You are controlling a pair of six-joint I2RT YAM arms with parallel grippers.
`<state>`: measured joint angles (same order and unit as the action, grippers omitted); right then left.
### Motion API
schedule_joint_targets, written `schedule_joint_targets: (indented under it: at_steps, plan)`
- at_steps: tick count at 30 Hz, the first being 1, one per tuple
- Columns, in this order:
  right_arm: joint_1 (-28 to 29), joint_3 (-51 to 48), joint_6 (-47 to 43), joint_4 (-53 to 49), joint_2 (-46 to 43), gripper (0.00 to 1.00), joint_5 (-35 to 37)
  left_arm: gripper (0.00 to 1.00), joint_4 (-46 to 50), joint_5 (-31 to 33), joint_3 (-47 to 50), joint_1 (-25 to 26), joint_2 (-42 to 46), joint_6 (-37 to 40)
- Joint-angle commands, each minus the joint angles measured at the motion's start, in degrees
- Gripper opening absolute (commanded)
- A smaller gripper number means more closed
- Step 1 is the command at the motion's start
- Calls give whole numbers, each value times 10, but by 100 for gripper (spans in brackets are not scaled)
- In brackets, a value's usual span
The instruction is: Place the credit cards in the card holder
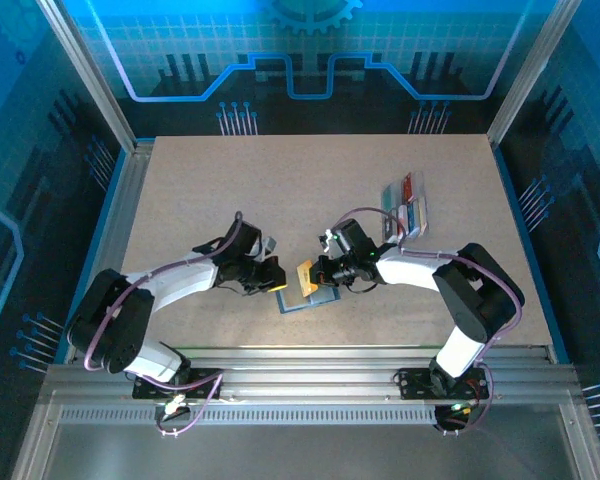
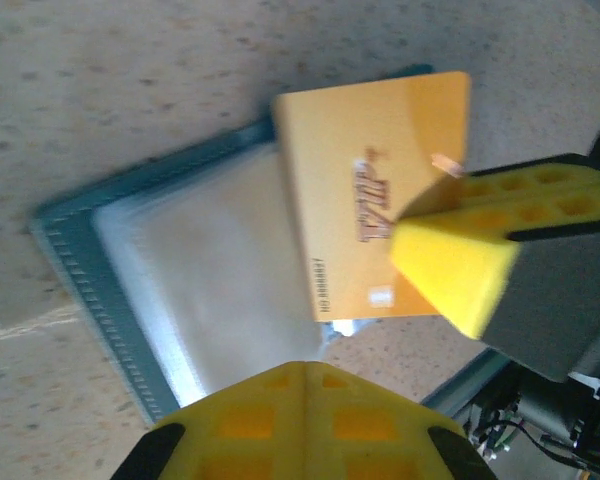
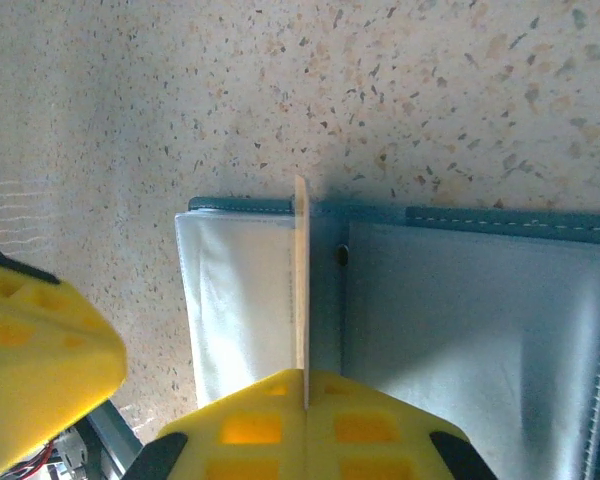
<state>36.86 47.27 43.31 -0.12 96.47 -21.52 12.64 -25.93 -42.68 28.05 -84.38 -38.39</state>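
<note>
- Speckled beige counter [image 1: 230,190] sits inside blue-lit walls, with both arms reaching toward its front middle.
- Furthest left, the left claw [image 1: 273,277] sits at the wallet's left edge. In its own wrist view its fingers meet with no gap. Whether they pinch the wallet's rim is hidden beneath them.
- Next, the wallet [image 1: 302,300] lies open and flat on the counter between the two claws, its pale inside facing up.
- Over it hangs the orange card [image 2: 380,190], standing on edge in the right wrist view. Its long axis runs straight away from the right claw toward the wallet's far rim, along the inner side of the left-hand pocket.
- Then the right claw [image 1: 320,271] is clamped narrow on the card's near end. The wallet lies just below and ahead of it, so this arm is the nearer one. The card probably needs tipping down and sliding along that axis.
- Far right, the tray [image 1: 404,207] holds the other cards; their number is hard to make out.
- The pocket's mouth is blurred and cannot be picked out.
</note>
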Motion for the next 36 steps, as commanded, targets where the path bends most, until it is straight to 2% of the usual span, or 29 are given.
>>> schedule_joint_targets:
  at_steps: [1,7,12,17,27,36]
  plan:
    - [6,9,-16,-14,0,0,-6,4,20,12,-22,15,-21,12]
    - [4,12,-18,-18,-1,0,-10,3,22,35,-28,25,-71,17]
    - [-1,8,-22,-11,-9,0,-13,2,39,69,-10,25,-77,27]
    - [-16,-16,-6,37,-21,0,-26,2,61,99,3,24,-72,35]
    - [-20,-24,12,83,0,0,-45,2,65,108,13,25,-68,36]
    - [-15,-24,6,80,12,0,-26,2,65,106,12,25,-67,35]
